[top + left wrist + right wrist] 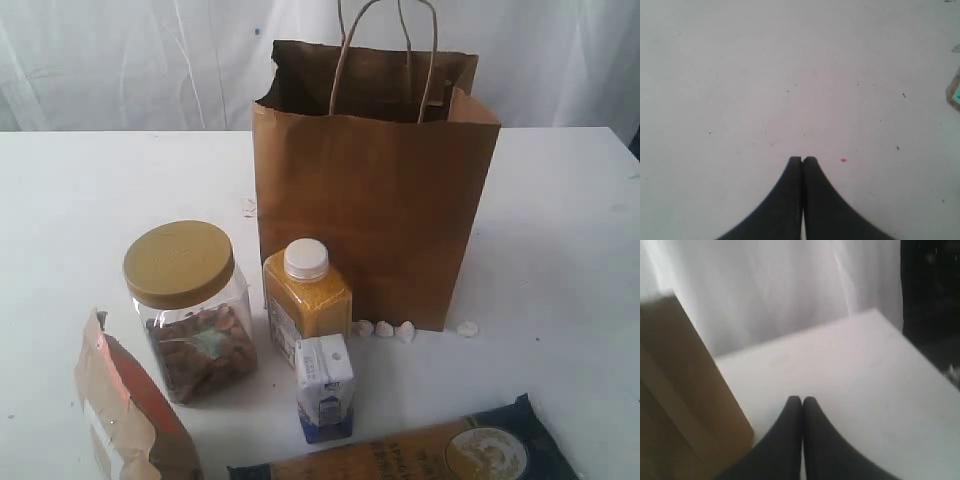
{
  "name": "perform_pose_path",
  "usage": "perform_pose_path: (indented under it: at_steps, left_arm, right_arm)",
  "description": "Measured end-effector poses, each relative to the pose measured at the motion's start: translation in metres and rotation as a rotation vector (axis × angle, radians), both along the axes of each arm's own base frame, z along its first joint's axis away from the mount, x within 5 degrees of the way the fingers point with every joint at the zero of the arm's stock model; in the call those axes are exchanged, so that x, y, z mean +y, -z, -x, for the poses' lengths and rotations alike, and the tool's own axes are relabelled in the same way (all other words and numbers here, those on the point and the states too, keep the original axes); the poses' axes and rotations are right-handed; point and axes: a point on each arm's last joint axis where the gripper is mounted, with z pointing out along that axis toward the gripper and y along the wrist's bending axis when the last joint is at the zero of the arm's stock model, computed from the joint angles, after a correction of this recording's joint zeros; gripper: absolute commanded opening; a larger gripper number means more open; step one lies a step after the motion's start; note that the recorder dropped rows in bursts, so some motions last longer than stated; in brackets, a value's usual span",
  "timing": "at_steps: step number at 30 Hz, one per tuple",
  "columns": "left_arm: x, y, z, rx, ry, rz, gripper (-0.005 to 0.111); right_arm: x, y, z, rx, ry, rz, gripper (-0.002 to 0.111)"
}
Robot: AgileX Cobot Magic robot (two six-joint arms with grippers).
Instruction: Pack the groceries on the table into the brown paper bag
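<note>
Nearest the exterior camera, a long dark-blue-and-tan packet (420,455) lies flat along the front edge of the large flat white table (570,230), cut off by the frame; to its left an orange-brown pouch (125,415) with a tan crimped edge stands tilted, also partly out of frame; just behind the packet a small white-blue carton (324,387) stands upright; behind and to the left of the carton stands a clear jar with tan lid (190,310), brownish contents filling its lower part; just beside the jar a yellow white-capped bottle (305,298) stands upright, close in front of the bag, though whether it touches the bag I cannot tell; a few small white pebble-like bits (385,328) lie along the bag's foot; the upright brown paper bag (380,210) stands open-mouthed near the middle of the table, its twisted paper loop handles rising above the rim; a white draped curtain (120,60) hangs behind the table

Neither arm shows in the exterior view; in the left wrist view the left gripper (802,159) has its black fingers pressed together with nothing between them, over bare speckled tabletop, a tiny pink speck (843,160) just beside the tips; in the right wrist view the right gripper (801,399) is likewise closed and empty, over the table near the bag's side
</note>
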Motion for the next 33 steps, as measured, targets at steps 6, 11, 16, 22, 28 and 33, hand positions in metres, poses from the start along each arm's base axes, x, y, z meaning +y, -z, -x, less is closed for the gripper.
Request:
perform_pose_path:
  at_steps: [6,11,16,22,28,33]
  left_arm:
    - [0.0,0.0,0.0,0.0,0.0,0.0,0.0]
    - [0.0,0.0,0.0,0.004,0.0,0.0,0.0]
    - [0.0,0.0,0.0,0.002,0.0,0.0,0.0]
    - [0.0,0.0,0.0,0.002,0.0,0.0,0.0]
    - [0.0,0.0,0.0,0.002,0.0,0.0,0.0]
    - [0.0,0.0,0.0,0.0,0.0,-0.003,0.0]
  right_arm:
    - [-0.015,-0.02,0.056,-0.326,0.044,-0.075,0.0]
    - [-0.019,-0.011,0.053,-0.262,0.098,-0.076,0.0]
    - [-0.024,0.011,0.046,-0.118,0.187,-0.132,0.0]
    - [-0.024,0.016,0.046,-0.089,0.197,-0.22,0.0]
    - [-0.027,0.02,0.048,-0.041,0.222,-0.134,0.0]
    - [-0.024,0.023,0.052,-0.08,0.218,0.115,0.0]
